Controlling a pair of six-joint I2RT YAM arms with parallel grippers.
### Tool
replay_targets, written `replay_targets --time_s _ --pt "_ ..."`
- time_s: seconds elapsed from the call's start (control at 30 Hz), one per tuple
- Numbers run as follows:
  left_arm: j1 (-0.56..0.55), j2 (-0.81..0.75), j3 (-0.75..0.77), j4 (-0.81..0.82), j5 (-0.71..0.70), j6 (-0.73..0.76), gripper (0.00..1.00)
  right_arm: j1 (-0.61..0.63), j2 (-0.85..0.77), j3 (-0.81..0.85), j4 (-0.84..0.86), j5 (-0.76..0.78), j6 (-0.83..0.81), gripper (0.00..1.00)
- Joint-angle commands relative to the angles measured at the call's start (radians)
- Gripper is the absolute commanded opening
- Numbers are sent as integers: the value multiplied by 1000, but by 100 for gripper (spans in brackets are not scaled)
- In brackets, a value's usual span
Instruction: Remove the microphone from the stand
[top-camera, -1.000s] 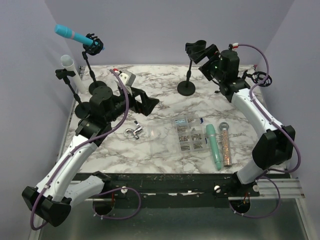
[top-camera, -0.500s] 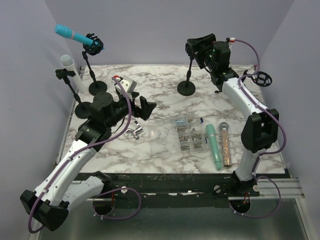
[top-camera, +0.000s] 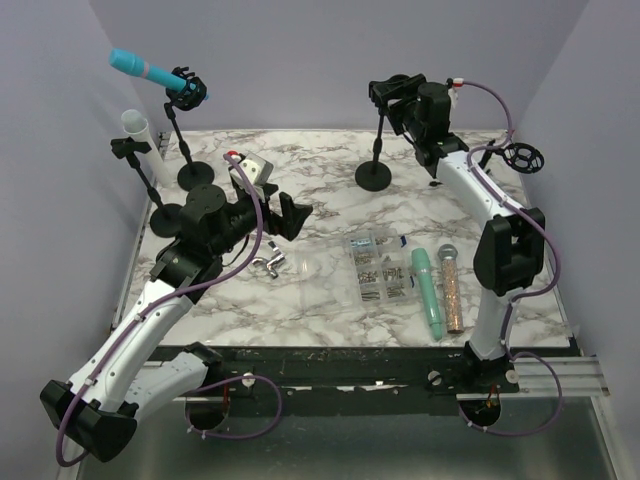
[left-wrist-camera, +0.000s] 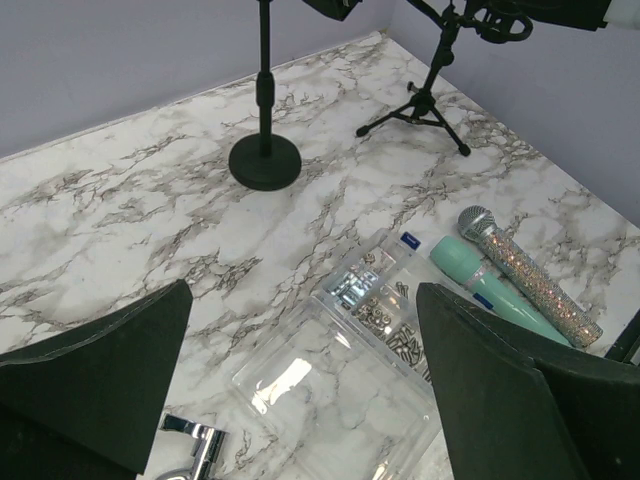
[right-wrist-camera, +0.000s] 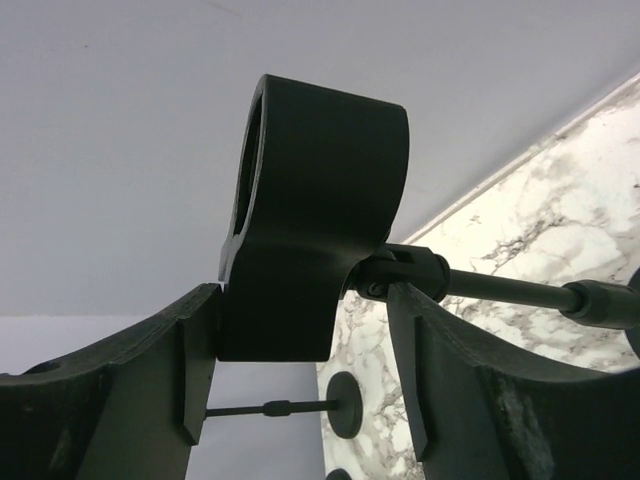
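Note:
A cyan microphone (top-camera: 143, 70) sits tilted in the clip of a black stand (top-camera: 196, 178) at the far left. A white microphone (top-camera: 137, 131) rests on a second stand beside it. The centre stand (top-camera: 373, 177) carries an empty black clip (right-wrist-camera: 320, 200). My right gripper (top-camera: 395, 95) (right-wrist-camera: 300, 300) is closing round that clip, one finger near its side and the other near its pivot joint. My left gripper (top-camera: 290, 213) (left-wrist-camera: 302, 300) hangs open above the table, holding nothing.
A teal microphone (top-camera: 428, 290) (left-wrist-camera: 490, 290) and a glittery one (top-camera: 452, 288) (left-wrist-camera: 525, 275) lie at the front right. A clear box of screws (top-camera: 378, 270) (left-wrist-camera: 370, 320) and a metal bracket (top-camera: 268, 263) lie mid-table. A tripod stand (top-camera: 520, 155) is far right.
My right gripper has swung left and up to the centre stand's empty clip, and its jaws have narrowed round it. The left arm drew back slightly, then held still.

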Motion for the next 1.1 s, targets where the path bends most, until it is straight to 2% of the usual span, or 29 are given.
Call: replay_targets --time_s 0.0,0.17,0.37,0.57,0.7,0.9,1.07 --pt "-5 -10 5 14 -9 7 99 -4 12 -135 -28 52 -17 66" --pt "-5 -19 3 14 -17 10 99 -4 -8 -316 52 54 -3 55" --pt "-7 -8 29 -22 -16 -33 99 -6 4 -483 119 65 17 55" --pt "-7 -20 83 -97 3 -38 99 -20 92 -487 148 -8 11 55" --pt "-7 -46 22 -72 -82 18 98 -20 108 -478 134 -8 1 53" --pt "-7 -54 -38 -55 -114 54 99 -31 102 -501 135 29 -21 51" --pt "-7 -67 -55 -42 -111 52 98 -41 115 -487 179 5 -53 36"
